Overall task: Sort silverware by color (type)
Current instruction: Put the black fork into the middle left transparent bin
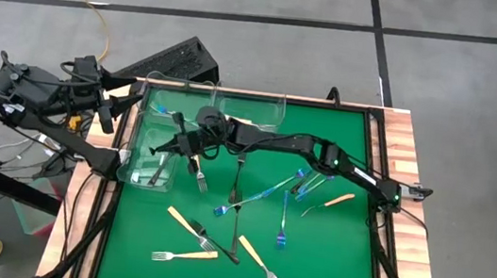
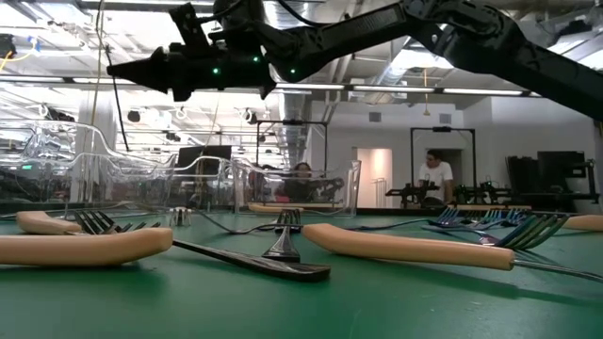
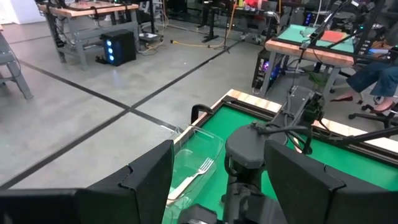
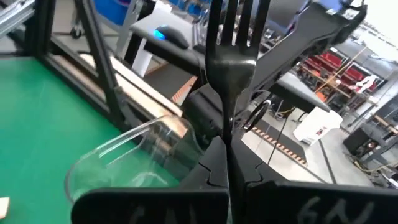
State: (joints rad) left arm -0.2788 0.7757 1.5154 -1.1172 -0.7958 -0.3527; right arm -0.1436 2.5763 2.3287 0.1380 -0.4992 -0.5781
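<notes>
Green desk (image 1: 338, 264), three clear bins (image 1: 136, 149) bunched at the far-left corner. Right gripper (image 4: 227, 163) stretched right across it, hanging over the left-hand bin, jaws clamped tight on one dark fork (image 4: 231, 56), tines poking straight out past the tips.

Directly below those jaws, inside the bin: at least one more dark utensil (image 1: 161, 174), can't count better than that. Just beyond the jaws, a second bin with one blue fork (image 1: 162, 109). A bit further along, a third bin with one pale fork (image 3: 189, 177).

Left gripper (image 3: 217, 186) parked off the desk edge, jaws wide apart, holding nothing.

Loose on the desk, back from the right jaws toward that arm's base:
- five tan-handled forks (image 1: 190, 225)
- about three dark ones (image 1: 237, 204)
- a tangle of blue ones (image 1: 283, 227), three or four, too overlapped to say for sure
</notes>
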